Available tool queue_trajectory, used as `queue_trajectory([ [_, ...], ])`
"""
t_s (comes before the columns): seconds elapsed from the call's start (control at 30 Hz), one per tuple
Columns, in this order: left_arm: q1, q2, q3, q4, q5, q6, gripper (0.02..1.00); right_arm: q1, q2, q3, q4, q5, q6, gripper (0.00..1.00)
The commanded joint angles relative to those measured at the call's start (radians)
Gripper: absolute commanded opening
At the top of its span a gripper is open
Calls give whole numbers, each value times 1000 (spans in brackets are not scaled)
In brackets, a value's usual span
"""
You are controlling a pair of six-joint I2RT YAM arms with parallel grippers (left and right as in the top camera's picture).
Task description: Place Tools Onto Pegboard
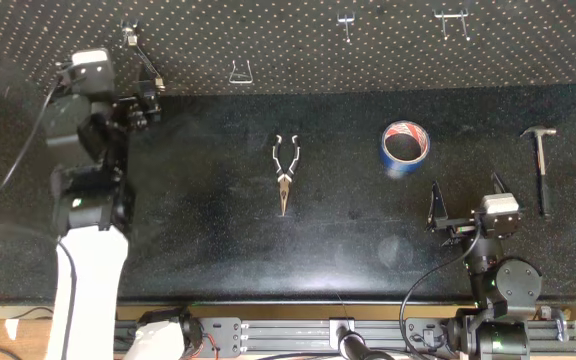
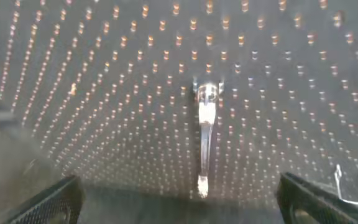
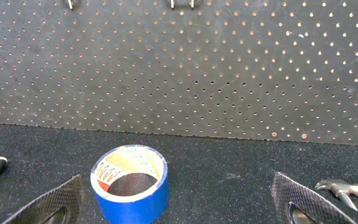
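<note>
Currently I am holding my left gripper spread open before a hook on the pegboard and my right gripper spread open facing the tape roll, with the pliers and hammer lying on the table.

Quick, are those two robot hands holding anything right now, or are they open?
Left hand: open, holding nothing.
Right hand: open, holding nothing.

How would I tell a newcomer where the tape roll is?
On the black table in front of the pegboard, look right of centre, between the pliers and the hammer. The tape roll is the only round, blue ring there; both neighbours are long, slim tools.
</note>
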Motion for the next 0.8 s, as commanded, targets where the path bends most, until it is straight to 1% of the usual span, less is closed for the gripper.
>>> queue_trajectory([
  [0.03, -8, -189, 4, -150, 79, -136, 996, 5, -3, -5, -2, 2, -10, 985],
  [0.07, -51, -192, 4, -222, 95, -215, 996, 5, -3, -5, -2, 2, -10, 982],
  [0.1, -103, -180, 4, -286, 90, -227, 998, 5, -3, -5, -2, 2, -10, 982],
  [0.13, -216, -142, 4, -378, 61, -235, 996, 5, -3, -5, -2, 2, -10, 982],
  [0.17, -299, -108, 4, -441, 10, -294, 996, 5, -3, -5, -2, 2, -10, 982],
  [0.2, -417, -46, 4, -520, -40, -396, 998, 5, -3, -5, -2, 2, -10, 982],
  [0.23, -485, 6, 4, -563, -42, -476, 996, 5, -3, -5, -2, 2, -10, 985],
  [0.3, -579, 114, 4, -575, -42, -621, 996, 5, -3, -5, -2, 2, -10, 980],
  [0.37, -633, 217, 5, -575, -29, -718, 996, 5, -3, -5, -2, 2, -10, 982],
  [0.4, -660, 319, 18, -575, -14, -785, 996, 5, -3, -5, -2, 2, -10, 982],
  [0.47, -668, 425, 55, -574, 3, -837, 996, 5, -3, -5, -2, 2, -10, 982],
  [0.57, -668, 569, 156, -574, 27, -831, 996, 5, -3, -5, -2, 2, -10, 982],
  [0.7, -668, 684, 281, -576, 26, -730, 996, 5, -3, -5, -2, 2, -10, 982],
  [0.77, -668, 716, 315, -574, 6, -718, 996, 5, -3, -5, -2, 2, -10, 982],
  [0.8, -668, 728, 321, -570, 6, -687, 996, 5, -3, -5, -2, 2, -10, 982],
])
